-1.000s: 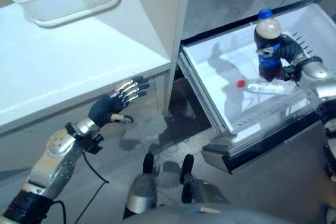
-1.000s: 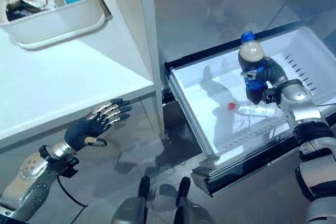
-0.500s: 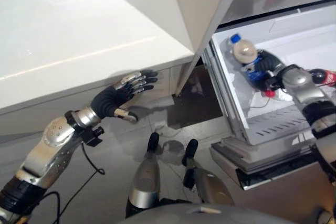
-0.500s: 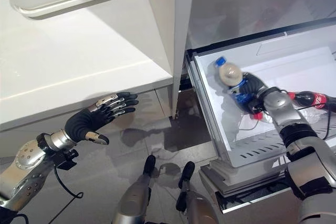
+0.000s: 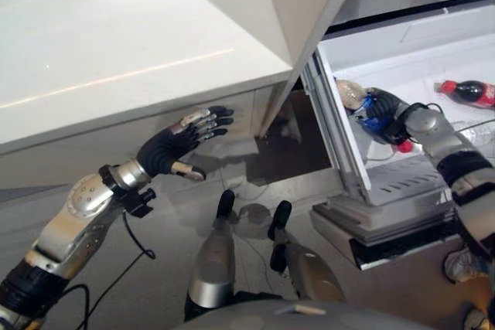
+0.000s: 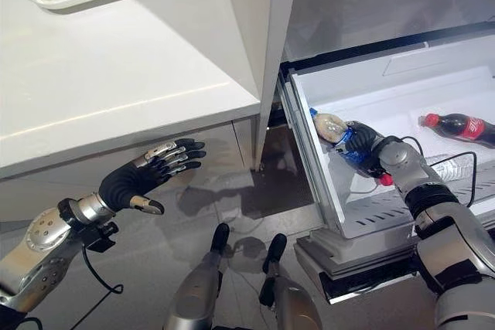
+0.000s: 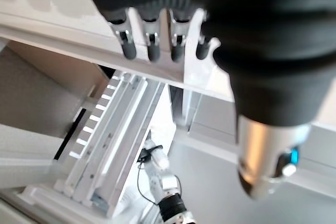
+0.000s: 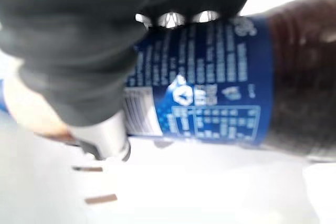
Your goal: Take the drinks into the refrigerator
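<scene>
**Cola bottle going down on its side in the refrigerator drawer**

The cola bottle [image 6: 337,134], dark drink under a blue label with a blue cap, lies tipped almost flat at the left end of the pulled-out white refrigerator drawer [image 6: 387,86], its cap end towards the drawer's left wall. By its look it is full, so I judge it fairly heavy for its size, stiff enough under a firm squeeze, and smooth plastic that could slip or roll once let go. The labelled middle of the body is the sensible place to hold it, since the neck gives little purchase.

That is where the right hand [image 6: 363,143] has it. In the right wrist view the fingers [image 8: 170,19] curl over the top of the blue label and the thumb [image 8: 102,132] presses from the opposite side, so the bottle [image 8: 220,95] is pinched between them, clenched around its waist. I cannot tell whether the bottle already rests on the drawer floor.

A second cola bottle with a red label [image 6: 458,126] lies on its side further right in the drawer, well apart from the held one.

The left hand [image 5: 174,144] hangs idle below the white bench [image 5: 116,52], fingers [image 7: 137,43] straight and released, holding nothing.
</scene>
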{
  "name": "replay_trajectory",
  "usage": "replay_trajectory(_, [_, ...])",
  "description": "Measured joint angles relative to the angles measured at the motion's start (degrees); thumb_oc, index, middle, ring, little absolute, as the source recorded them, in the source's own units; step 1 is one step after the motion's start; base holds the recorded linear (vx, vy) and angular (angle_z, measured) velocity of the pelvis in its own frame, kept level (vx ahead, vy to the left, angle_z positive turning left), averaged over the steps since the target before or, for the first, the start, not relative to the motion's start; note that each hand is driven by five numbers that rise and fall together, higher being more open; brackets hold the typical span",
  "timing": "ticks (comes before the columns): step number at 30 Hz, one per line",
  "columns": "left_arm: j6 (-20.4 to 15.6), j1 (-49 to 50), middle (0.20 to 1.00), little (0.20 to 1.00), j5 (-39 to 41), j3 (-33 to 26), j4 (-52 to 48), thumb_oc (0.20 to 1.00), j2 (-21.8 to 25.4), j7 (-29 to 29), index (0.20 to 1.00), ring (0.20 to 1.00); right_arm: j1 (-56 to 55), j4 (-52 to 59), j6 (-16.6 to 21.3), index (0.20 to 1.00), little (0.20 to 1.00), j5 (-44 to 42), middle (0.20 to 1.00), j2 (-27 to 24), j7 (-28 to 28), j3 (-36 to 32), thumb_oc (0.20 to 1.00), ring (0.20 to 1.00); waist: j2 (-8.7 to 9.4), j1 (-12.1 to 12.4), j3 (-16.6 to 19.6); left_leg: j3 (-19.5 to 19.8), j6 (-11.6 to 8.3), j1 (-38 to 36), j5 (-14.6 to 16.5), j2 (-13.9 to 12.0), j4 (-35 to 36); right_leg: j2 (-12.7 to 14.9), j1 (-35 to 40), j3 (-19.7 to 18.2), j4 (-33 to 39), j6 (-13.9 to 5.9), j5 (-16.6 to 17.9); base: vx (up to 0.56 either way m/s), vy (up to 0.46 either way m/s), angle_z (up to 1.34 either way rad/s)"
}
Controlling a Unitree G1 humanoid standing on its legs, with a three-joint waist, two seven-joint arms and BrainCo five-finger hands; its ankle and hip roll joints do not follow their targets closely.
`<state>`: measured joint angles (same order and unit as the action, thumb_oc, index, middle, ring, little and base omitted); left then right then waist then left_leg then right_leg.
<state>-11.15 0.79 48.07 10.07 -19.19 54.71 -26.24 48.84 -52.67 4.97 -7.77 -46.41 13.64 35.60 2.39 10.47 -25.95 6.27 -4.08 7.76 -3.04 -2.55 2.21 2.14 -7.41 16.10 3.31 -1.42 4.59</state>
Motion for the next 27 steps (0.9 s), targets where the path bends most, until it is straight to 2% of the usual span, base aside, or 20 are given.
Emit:
replay_trajectory(5, [0.0,0.0,1.000,1.000,0.0,-0.1,0.0,1.000,0.0,0.0,1.000,1.000,-0.2,-0.4,-1.3,0.200,0.200,0.6,0.200,0.0,0.8,0.2,0.200,0.200,-0.03,0.0,0.0,0.3,-0.10,0.0,-0.3,0.0,0.0,0.0,0.2,0.4,0.0,0.15,-0.1,-0.02,-0.020,0.04])
replay_trajectory(6, [0.0,0.0,1.000,1.000,0.0,-0.1,0.0,1.000,0.0,0.0,1.000,1.000,-0.2,-0.5,-1.4,1.000,1.000,0.6,1.000,0.0,0.9,0.2,1.000,1.000,-0.04,0.1,0.0,0.3,-0.14,0.0,-0.3,0.0,0.0,0.0,0.3,0.6,-0.1,0.24,-0.1,-0.01,-0.018,0.03])
replay_trajectory(14, [0.0,-1.4,1.000,1.000,0.0,-0.1,0.0,1.000,0.0,-0.2,1.000,1.000,-0.1,-0.1,-1.2,1.000,1.000,1.6,1.000,0.0,3.7,0.9,1.000,1.000,-0.10,0.2,0.0,1.9,-0.39,-0.3,-0.6,0.1,-0.2,0.1,1.3,2.2,-0.5,1.09,-0.7,0.00,-0.023,0.11])
replay_trajectory(22, [0.1,-1.5,1.000,1.000,0.0,-0.4,0.0,1.000,0.0,-0.4,1.000,1.000,0.0,-0.1,-1.3,1.000,1.000,2.1,1.000,0.5,4.1,0.8,1.000,1.000,-0.12,0.3,0.0,2.4,-0.68,-0.4,-0.9,0.0,-0.9,0.1,1.4,2.6,-1.8,1.57,-1.1,0.01,-0.012,0.02])
replay_trajectory(27, [0.3,-1.6,1.000,1.000,0.0,-0.5,0.0,1.000,-0.2,-0.9,1.000,1.000,0.5,2.3,-1.0,1.000,1.000,1.4,1.000,-1.0,4.1,0.5,1.000,1.000,-0.17,0.0,0.1,2.5,-0.73,-2.2,-0.9,-0.1,-0.8,0.0,3.2,2.8,-1.8,1.67,-1.2,0.03,-0.020,0.01])
